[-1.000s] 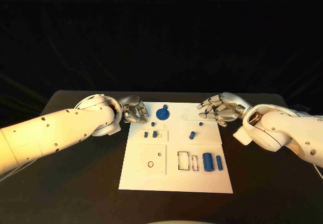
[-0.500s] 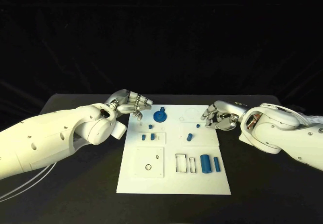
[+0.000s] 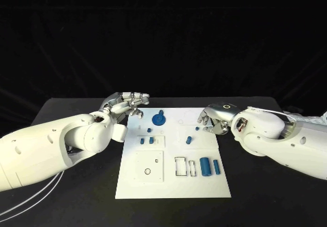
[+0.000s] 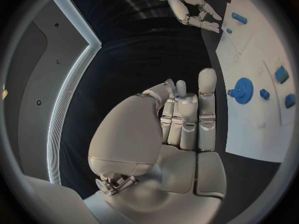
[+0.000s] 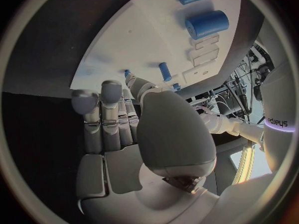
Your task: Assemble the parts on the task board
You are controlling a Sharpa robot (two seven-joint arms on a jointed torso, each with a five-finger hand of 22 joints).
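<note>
Blue plastic parts, a gear (image 3: 159, 118) above centre and two cylinders (image 3: 205, 167) lower right on the task board (image 3: 174, 185), look light, rigid, slippery; pinch their sides. Left hand (image 3: 128, 103) and right hand (image 3: 209, 119) hold nothing, fingers loosely curled.

The head camera looks down from above at the black table (image 3: 81, 189) and task board (image 3: 174, 184). Each wrist camera sits close behind its own hand, sharing the board (image 4: 261, 129) (image 5: 143, 35).
</note>
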